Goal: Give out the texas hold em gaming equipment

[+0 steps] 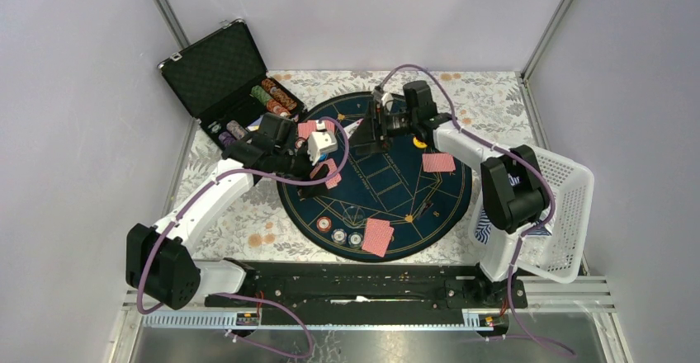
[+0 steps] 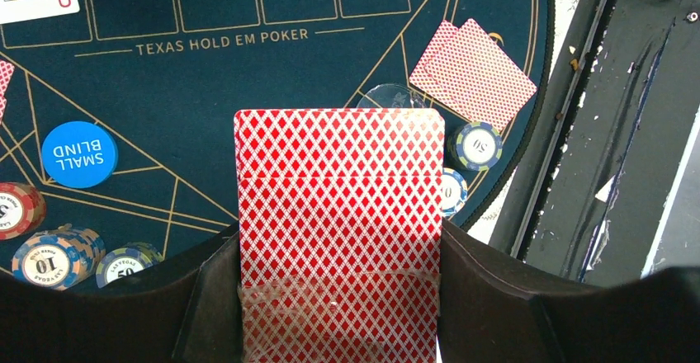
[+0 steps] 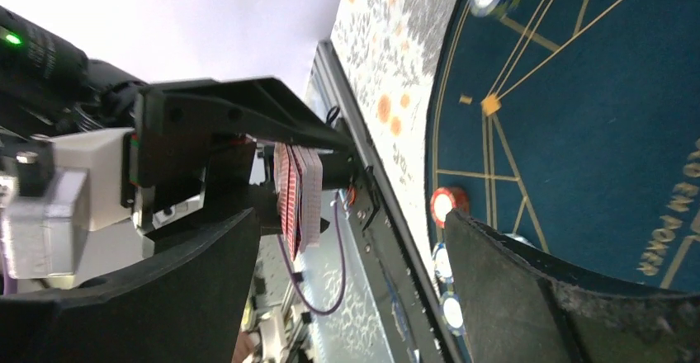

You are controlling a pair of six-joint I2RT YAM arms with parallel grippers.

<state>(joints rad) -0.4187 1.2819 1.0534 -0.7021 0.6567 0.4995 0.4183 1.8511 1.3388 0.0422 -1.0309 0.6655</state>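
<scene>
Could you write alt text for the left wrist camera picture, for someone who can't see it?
The left hand grips red-backed cards above a dark blue poker mat. On the mat lie a blue Small Blind disc, striped chips and two more red-backed cards.

A round navy felt mat [image 1: 396,190] lies on a floral tablecloth [image 1: 495,91]. An open black hard case [image 1: 219,70] sits far left, a white perforated plastic basket [image 1: 569,206] right.

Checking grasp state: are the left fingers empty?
No, red-backed cards are clamped between the left fingers.
</scene>
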